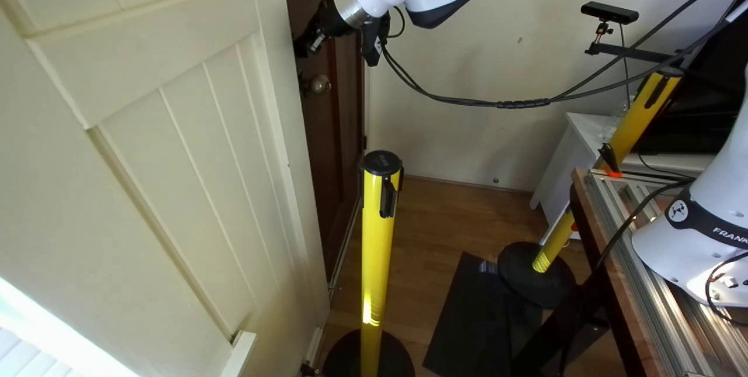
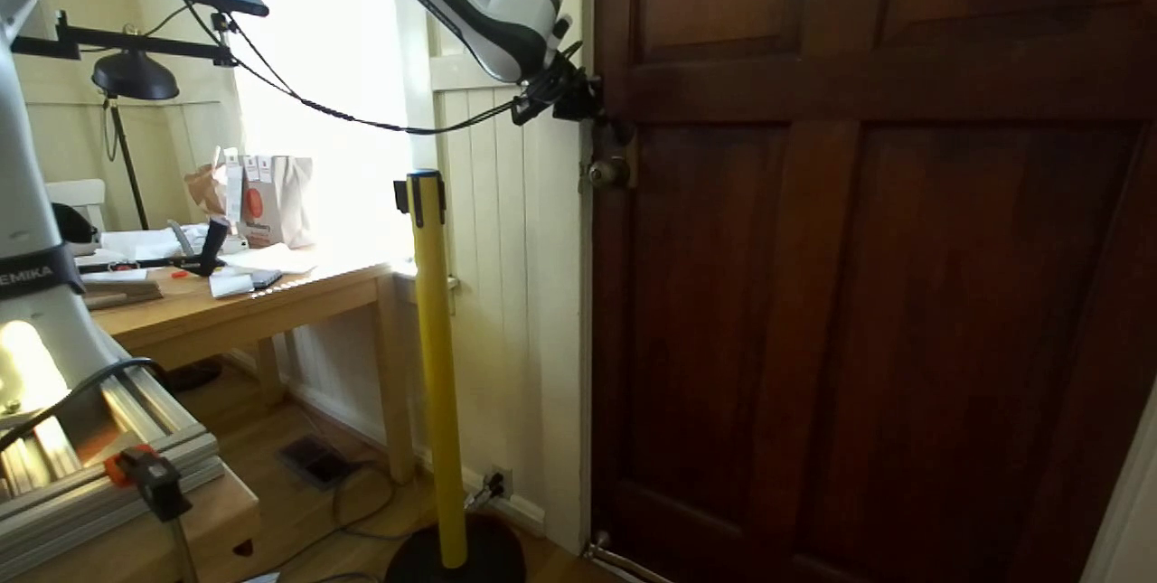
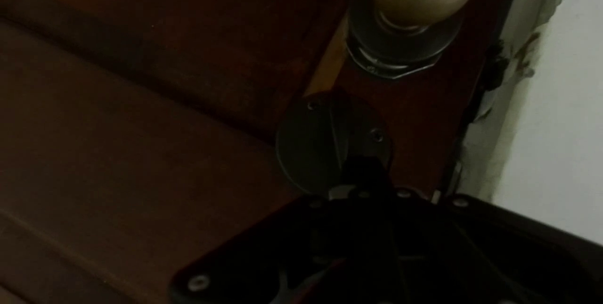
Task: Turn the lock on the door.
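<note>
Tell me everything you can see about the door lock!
The lock is a round, dark, metal-looking plate with two screws showing. A raised piece runs nearly up and down across it in the wrist view. It's on the brown door, above the round knob. The gripper hides part of it there; whether they touch, or it's locked, I can't tell.

On a round black base [image 2: 499, 554], a yellow post [image 2: 439, 375] — upright in both exterior views. On a wooden table [image 2: 298, 298] — a red-printed bag [image 2: 262, 217]. On wooden flooring [image 1: 447, 216] in an exterior view, a black mat [image 1: 467, 318].
</note>
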Controlling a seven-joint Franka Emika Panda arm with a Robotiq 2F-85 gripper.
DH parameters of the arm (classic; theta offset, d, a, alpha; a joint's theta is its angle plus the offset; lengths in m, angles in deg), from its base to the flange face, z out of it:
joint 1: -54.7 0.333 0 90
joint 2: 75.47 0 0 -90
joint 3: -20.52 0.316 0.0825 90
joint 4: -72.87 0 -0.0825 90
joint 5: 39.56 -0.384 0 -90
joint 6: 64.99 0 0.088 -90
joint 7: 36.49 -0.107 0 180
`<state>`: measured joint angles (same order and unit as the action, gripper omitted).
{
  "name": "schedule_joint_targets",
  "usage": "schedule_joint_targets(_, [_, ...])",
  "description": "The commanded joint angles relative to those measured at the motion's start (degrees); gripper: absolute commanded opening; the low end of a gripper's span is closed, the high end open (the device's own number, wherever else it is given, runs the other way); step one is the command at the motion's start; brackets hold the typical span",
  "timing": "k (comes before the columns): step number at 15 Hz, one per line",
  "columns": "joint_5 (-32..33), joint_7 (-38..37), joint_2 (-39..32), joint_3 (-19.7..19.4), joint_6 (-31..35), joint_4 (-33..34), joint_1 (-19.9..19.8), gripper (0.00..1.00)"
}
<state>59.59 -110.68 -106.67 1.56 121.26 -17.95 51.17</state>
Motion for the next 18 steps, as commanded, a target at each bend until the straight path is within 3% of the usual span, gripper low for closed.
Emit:
schedule_joint_targets(1, [-1.3, -0.8, -1.3, 0.1, -1.9, 1.6, 0.0, 0.00])
schedule_joint_targets(13, [-5.3, -3.8, -0.8, -1.5, -1.9, 0.9, -2.1, 0.00])
schedule_joint_targets(18, [-9.9, -2.0, -1.1, -1.9, -1.1, -1.0, -5.3, 0.00])
